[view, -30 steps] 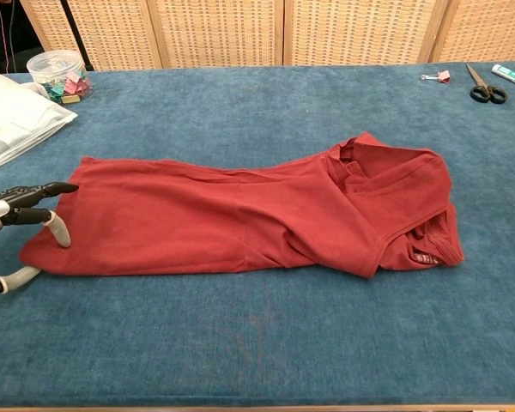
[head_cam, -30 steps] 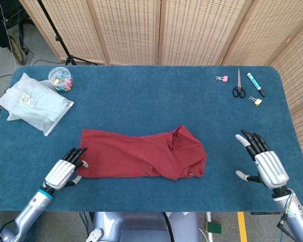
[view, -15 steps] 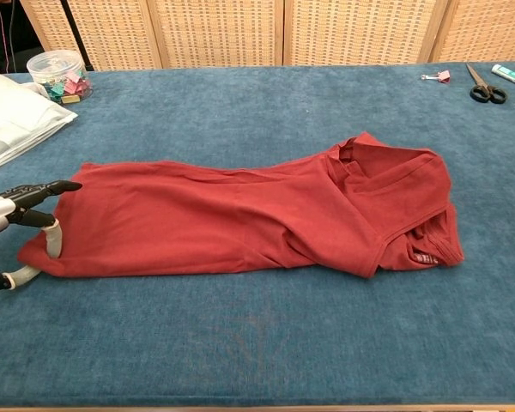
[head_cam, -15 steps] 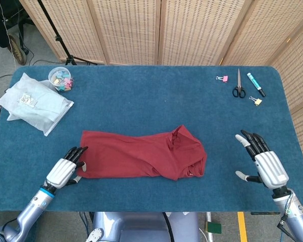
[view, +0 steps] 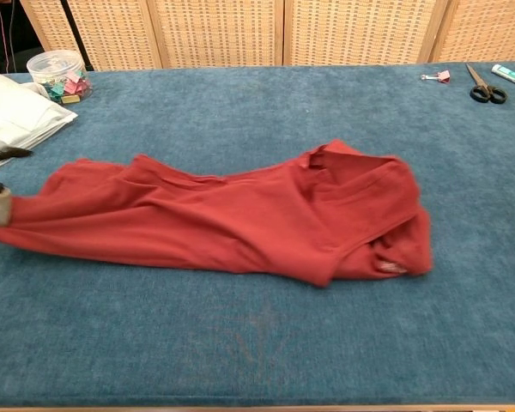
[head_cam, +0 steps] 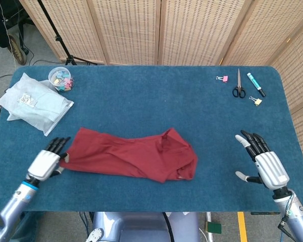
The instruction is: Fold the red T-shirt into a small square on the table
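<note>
No writing can be read anywhere: the white bag (head_cam: 34,102) near the table's (head_cam: 141,96) left edge carries a small printed label too fine to make out, and the pale tag near the collar of the red T-shirt (head_cam: 134,156) is blurred in the chest view. Behind the bag, toward the far left corner, stands a clear tub of coloured clips (head_cam: 60,78). The left hand (head_cam: 46,160) sits near the left edge toward the front, its fingers closed on the shirt's left end, thumb under the cloth as far as the chest view shows. Half a second ago that hand lay further in from the edge, and the shirt rested flat as a long band; now the hand has drawn outward toward the left edge and the whole shirt has slid that way with it, its left end stretched to a point, new ridges running along its length, and the bunched collar end carried leftward too and smeared by motion in the chest view. The shirt lies left of the table's middle, toward the front edge. At the far right corner are a pink clip (head_cam: 222,78), scissors (head_cam: 238,86), a teal marker (head_cam: 255,83) and a yellow clip (head_cam: 255,101), unchanged. The right hand (head_cam: 262,161) hovers near the right edge, well apart from the shirt, fingers spread and holding nothing, as before.
</note>
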You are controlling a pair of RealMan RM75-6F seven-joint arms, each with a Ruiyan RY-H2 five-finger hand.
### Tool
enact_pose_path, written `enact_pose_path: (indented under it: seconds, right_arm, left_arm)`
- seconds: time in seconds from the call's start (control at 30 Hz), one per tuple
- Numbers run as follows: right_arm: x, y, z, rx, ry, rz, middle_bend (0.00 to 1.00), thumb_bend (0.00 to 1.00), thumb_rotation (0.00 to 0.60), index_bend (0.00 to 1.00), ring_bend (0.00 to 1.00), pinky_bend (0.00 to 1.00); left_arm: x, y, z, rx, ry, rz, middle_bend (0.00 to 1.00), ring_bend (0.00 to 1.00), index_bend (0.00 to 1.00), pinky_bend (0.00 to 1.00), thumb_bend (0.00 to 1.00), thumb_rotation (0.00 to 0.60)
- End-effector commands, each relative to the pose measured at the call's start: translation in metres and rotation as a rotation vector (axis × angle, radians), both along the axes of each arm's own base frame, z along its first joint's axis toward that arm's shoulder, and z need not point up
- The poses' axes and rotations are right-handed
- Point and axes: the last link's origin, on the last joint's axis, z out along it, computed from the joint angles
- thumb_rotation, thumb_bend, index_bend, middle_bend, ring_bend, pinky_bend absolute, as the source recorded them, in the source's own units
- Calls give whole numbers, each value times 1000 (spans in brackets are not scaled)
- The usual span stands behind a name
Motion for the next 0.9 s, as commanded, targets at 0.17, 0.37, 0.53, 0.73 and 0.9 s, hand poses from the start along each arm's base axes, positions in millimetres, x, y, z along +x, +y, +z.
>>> enact_pose_path:
  seconds: [0.17, 0.37, 0.53, 0.73, 0.9]
  right_arm:
    - [1, 1, -1, 3, 3, 3, 0, 0, 600, 0, 0, 0]
    - [2, 1, -2, 2, 6, 3, 0, 0, 600, 0, 0, 0]
    - [1, 0, -2, 2, 7, 0, 0, 0, 600, 0, 0, 0]
    - [2, 1, 1, -3, -6, 2, 0, 0, 600, 0, 0, 0]
    - [2, 1, 2, -1, -9, 5, 0, 0, 600, 0, 0, 0]
  left_arm:
    - [-56, 16, 68, 112, 119, 143, 0, 0, 731, 0, 568, 600]
    - [-67, 21, 97, 175, 22, 172, 0, 0, 731, 0, 578, 600]
    - [-65, 24, 112, 240, -68, 152, 0, 0, 731, 0, 591, 600]
    - [-77, 27, 133, 314, -123, 211, 0, 0, 731, 0, 594, 600]
    - [-84, 27, 142, 345, -151, 246, 0, 0, 732, 0, 595, 600]
